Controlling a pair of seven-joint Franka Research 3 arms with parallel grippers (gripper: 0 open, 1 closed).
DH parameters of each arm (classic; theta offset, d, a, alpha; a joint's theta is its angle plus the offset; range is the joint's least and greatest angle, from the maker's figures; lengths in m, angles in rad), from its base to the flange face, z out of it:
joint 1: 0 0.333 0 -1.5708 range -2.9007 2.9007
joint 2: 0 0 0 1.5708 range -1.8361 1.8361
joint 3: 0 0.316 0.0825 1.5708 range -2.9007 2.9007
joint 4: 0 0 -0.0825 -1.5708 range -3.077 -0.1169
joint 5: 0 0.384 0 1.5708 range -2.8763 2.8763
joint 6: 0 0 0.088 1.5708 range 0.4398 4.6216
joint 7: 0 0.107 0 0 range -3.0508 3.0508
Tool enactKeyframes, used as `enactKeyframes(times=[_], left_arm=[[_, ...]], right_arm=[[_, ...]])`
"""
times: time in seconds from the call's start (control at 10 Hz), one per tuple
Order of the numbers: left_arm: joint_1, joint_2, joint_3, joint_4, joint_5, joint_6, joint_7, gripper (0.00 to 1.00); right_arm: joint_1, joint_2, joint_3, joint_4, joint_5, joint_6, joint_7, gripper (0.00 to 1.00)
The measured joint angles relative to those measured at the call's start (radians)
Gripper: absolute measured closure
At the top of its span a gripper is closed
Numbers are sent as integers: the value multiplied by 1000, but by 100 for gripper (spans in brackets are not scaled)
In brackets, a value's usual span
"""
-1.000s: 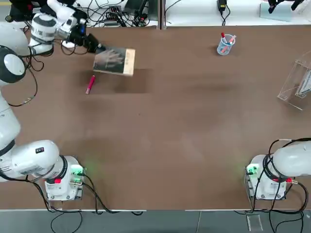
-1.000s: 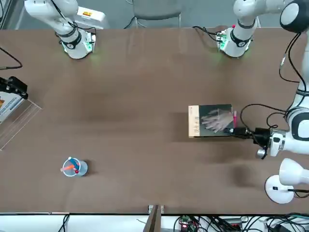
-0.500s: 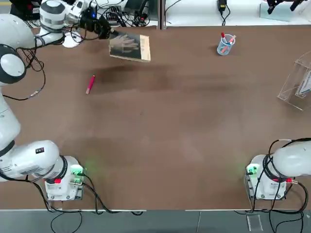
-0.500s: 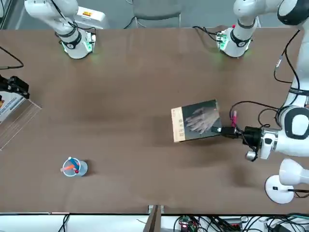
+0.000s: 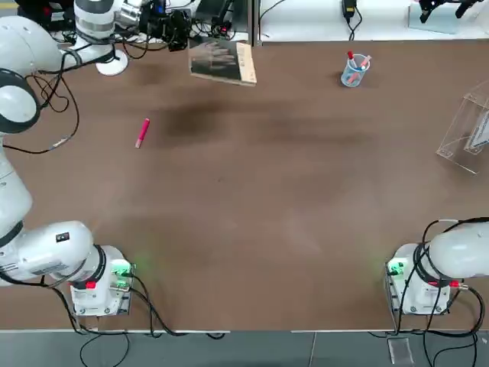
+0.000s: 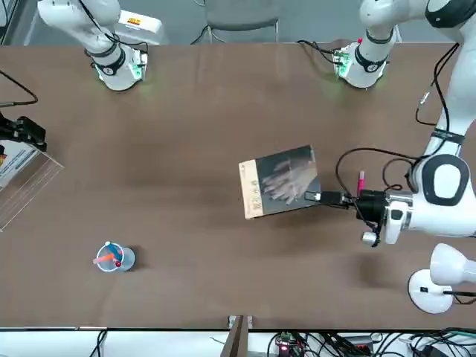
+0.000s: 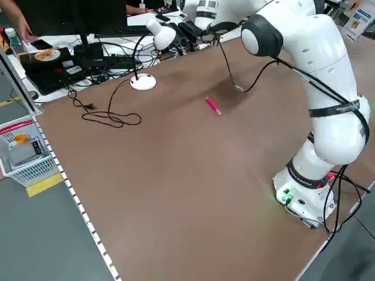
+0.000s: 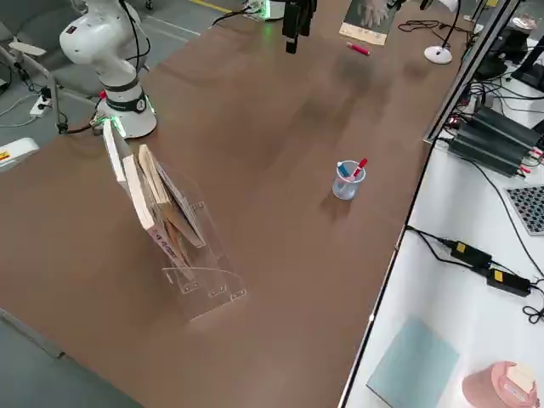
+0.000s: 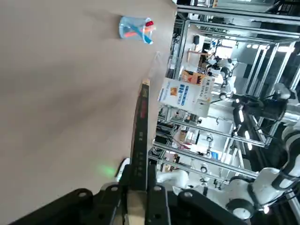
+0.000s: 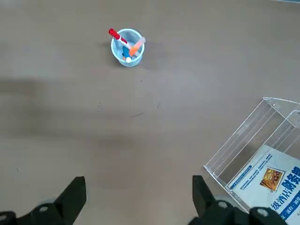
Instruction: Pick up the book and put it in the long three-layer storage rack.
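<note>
Clamped on one edge of the book (image 6: 280, 181): fingers (image 9: 157, 202) of the left gripper (image 6: 325, 198), pinching the cover from both sides. Held clear of the table (image 5: 267, 199), over its far left part, roughly level, with the tan strip on the edge away from the grip. Seen edge-on from the left wrist, jutting straight out between the two pads. Rack (image 5: 467, 130) at the far right edge, well apart from the book, with printed items already leaning in it. Pen cup (image 5: 354, 70) between book and rack. Pink pen (image 5: 142, 131) lying near the book's shadow. Right gripper (image 10: 138, 199) parked above the table's right side, fingers spread wide and empty.
</note>
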Motion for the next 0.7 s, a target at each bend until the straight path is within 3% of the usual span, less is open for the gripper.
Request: enactKeyframes(times=[0.3,0.7], left_arm=[[-15,0,-66,0,-1,65,-47,98],[-85,-1,-89,7,-36,129,-51,98]], right_arm=[[0,0,0,0,0,-1,0,0],[0,0,0,0,1,-1,0,0]])
